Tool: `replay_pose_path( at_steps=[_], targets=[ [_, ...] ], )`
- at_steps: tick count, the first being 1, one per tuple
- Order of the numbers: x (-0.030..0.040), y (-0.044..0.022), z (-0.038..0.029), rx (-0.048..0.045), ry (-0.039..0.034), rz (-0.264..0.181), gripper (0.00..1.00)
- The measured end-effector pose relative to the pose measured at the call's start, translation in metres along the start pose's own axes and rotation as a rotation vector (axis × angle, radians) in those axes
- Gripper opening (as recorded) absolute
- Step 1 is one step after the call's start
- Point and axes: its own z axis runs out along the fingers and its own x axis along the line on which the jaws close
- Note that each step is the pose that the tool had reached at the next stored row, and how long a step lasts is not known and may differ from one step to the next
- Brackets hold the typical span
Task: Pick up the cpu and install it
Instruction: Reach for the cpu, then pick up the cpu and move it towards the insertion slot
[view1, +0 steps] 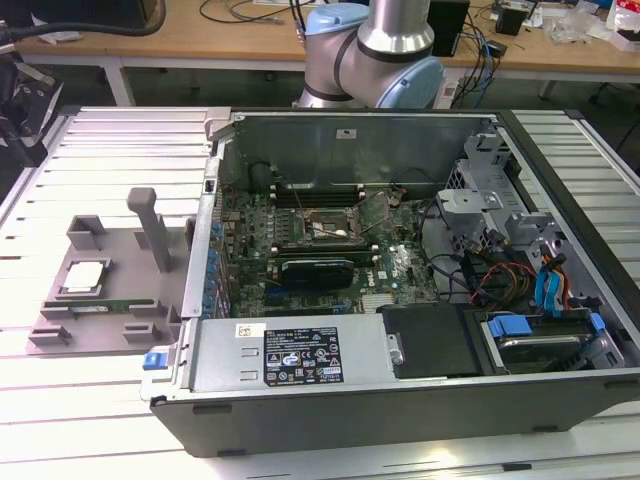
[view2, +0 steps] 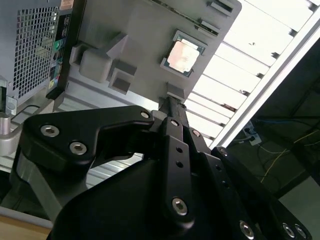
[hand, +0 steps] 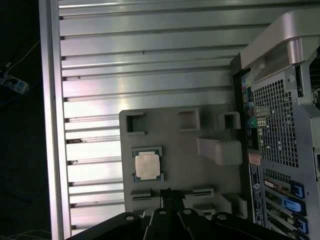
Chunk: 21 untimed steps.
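Nearest the lens in both wrist views, the gripper (hand: 170, 194) shows a black linkage ending in fingertips drawn together, with nothing between them. The cpu (hand: 148, 165) lies flat, metal top up, in a square recess of the grey holder fixture (hand: 175, 150). It sits well below the fingertips and a little to one side of their line, not near them. Being square, it offers no long axis, and its edges run parallel to the fixture's sides. In the exterior view a green memory stick (view1: 95, 305) lies just beside the recess. The fixture rests on the slatted aluminium table (view1: 120, 150), at the exterior view's left of the open computer case (view1: 400, 380). The motherboard socket (view1: 322, 228) lies well apart, inside the case.
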Motion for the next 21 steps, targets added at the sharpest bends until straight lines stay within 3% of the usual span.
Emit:
replay_pose_path(
  at_steps=[15,17,18,19,20,21],
  targets=[
    [0.0005,0.0000,0.0000,0.0000,0.0000,0.000,0.11],
    [0.0005,0.0000,-0.0001,0.0000,0.0000,0.000,0.17],
    [0.0005,0.0000,0.0000,0.0000,0.0000,0.000,0.29],
    [0.0005,0.0000,0.0000,0.0000,0.0000,0.000,0.29],
    [0.0006,0.0000,0.0000,0.0000,0.0000,0.000,0.42],
    [0.0006,0.0000,0.0000,0.0000,0.0000,0.000,0.42]
  ],
)
